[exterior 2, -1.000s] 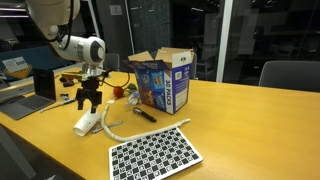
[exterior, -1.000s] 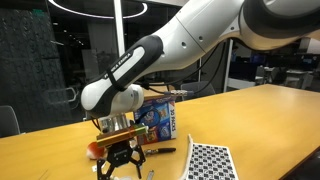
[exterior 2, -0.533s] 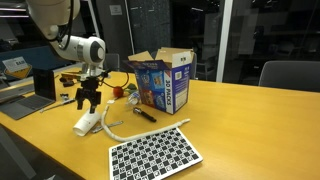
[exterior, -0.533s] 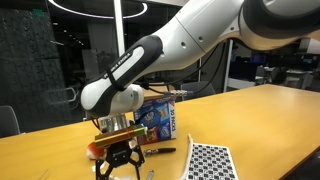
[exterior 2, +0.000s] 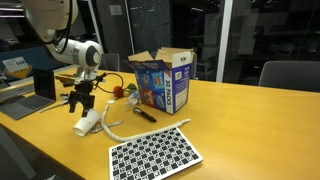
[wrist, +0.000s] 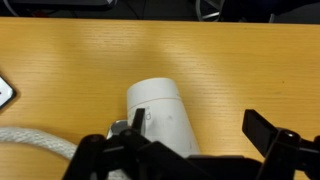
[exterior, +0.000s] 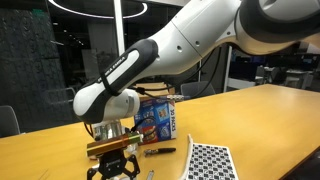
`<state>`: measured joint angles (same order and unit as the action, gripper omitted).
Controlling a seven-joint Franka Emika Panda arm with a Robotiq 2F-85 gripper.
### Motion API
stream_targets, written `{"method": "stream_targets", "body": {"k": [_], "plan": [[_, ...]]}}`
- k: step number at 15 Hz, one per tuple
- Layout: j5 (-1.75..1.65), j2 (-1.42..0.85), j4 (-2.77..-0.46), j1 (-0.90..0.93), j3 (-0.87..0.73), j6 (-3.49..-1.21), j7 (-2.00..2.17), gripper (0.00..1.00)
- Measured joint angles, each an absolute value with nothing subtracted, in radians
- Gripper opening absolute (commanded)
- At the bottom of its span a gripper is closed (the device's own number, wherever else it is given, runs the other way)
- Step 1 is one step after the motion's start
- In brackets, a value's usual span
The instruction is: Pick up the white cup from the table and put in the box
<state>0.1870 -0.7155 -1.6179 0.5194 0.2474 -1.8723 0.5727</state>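
Note:
The white cup lies on its side on the light-brown table, just under my gripper. In the wrist view the cup lies by the left finger, with most of its body between the fingers; the right finger stands well clear over bare wood. My gripper is open and holds nothing. The blue printed box stands upright with its brown flaps open, to the right of the gripper; it also shows behind the gripper in an exterior view.
A white cable curls beside the cup. A black marker lies between cup and box. A checkered sheet lies flat near the front edge. A red fruit-like thing sits by the box, and a laptop stands behind.
My gripper has moved a little sideways, away from the box, closer over the cup. The cup and box have not moved.

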Motion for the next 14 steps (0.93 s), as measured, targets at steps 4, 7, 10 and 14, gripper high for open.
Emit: {"method": "stream_targets", "body": {"k": [4,7,10,14], "plan": [[0.187,-0.746,-1.602,0.523,0.251,-1.872,0.569,0.92],[0.187,-0.758,-1.592,0.523,0.254,-1.873,0.542,0.58],[0.187,-0.759,-1.586,0.523,0.258,-1.873,0.512,0.36],[0.187,-0.759,-1.576,0.523,0.262,-1.872,0.488,0.11]]}}
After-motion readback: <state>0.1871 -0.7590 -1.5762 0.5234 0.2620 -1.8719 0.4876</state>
